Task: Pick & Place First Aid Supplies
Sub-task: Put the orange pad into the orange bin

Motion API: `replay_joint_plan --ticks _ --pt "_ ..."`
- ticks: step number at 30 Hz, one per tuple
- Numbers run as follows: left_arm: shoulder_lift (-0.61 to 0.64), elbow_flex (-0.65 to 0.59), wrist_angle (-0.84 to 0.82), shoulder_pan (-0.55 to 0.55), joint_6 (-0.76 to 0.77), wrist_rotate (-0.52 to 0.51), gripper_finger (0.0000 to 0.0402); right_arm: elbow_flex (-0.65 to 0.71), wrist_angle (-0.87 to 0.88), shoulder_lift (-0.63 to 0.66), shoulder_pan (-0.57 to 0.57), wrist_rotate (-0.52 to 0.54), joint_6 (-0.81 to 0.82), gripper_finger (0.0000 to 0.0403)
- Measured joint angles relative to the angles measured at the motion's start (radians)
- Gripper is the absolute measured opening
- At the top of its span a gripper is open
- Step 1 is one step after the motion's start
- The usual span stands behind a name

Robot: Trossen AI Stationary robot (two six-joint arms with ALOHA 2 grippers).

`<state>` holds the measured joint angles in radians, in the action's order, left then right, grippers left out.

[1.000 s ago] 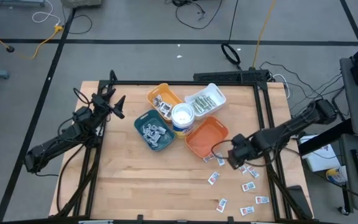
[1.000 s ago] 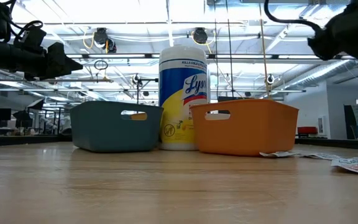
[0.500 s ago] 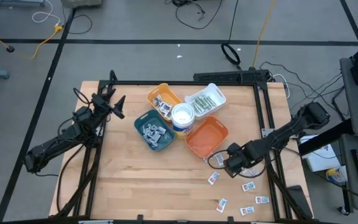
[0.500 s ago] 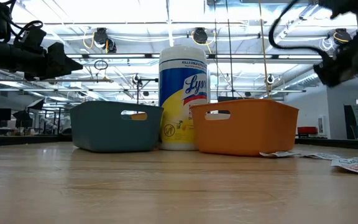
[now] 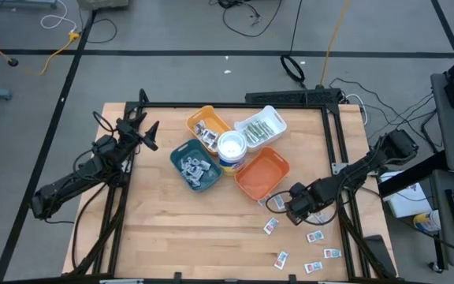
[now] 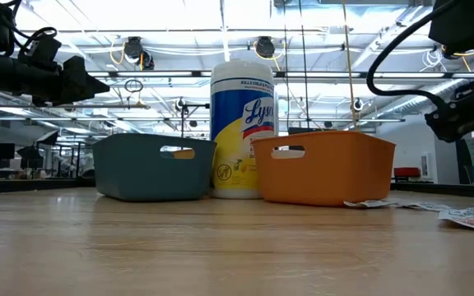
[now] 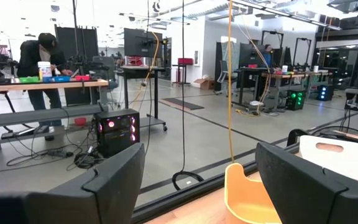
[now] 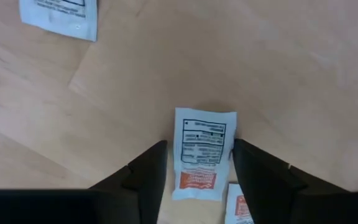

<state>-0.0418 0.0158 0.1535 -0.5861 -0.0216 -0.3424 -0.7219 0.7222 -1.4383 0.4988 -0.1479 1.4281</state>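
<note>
Wooden table: right gripper straddles a packet (seemingly untouched).

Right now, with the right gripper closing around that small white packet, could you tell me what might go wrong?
The flat white packet with orange print lies flush on the wooden table, so the right gripper may slide over it without lifting it. A second orange-marked packet sits close by and might get dragged along or pinched too.
</note>
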Motion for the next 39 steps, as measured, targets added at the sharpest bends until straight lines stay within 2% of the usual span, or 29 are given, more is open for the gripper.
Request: replay_joint_plan --ticks 3,9,12,19,26,31,35,39 --pt "0.000 0.000 0.000 0.000 0.000 0.000 0.0308 0.002 -0.003 0.000 0.000 -0.009 0.014 0.0139" --pt "0.000 0.000 0.000 0.000 0.000 0.000 0.0308 -0.005 -0.004 -0.002 0.000 -0.041 0.029 0.0044" --pt "0.000 0.000 0.000 0.000 0.000 0.000 0.0308 -0.037 0.030 0.001 0.001 -0.044 -0.008 0.0008" --pt "0.000 0.000 0.000 0.000 0.000 0.000 0.0308 -0.163 0.235 0.026 -0.008 -0.040 -0.164 0.0007" --pt "0.000 0.000 0.000 0.000 0.000 0.000 0.0308 -0.286 0.403 0.026 -0.008 -0.039 -0.569 0.0006" --pt "0.000 0.000 0.000 0.000 0.000 0.000 0.0308 -0.347 0.461 0.026 -0.008 -0.033 -0.795 0.0003" --pt "0.000 0.000 0.000 0.000 0.000 0.000 0.0308 -0.405 0.496 0.017 -0.030 0.063 -0.912 0.0005" --pt "0.000 0.000 0.000 0.000 0.000 0.000 0.0308 -0.497 0.533 -0.033 -0.115 0.150 -1.017 0.0002"
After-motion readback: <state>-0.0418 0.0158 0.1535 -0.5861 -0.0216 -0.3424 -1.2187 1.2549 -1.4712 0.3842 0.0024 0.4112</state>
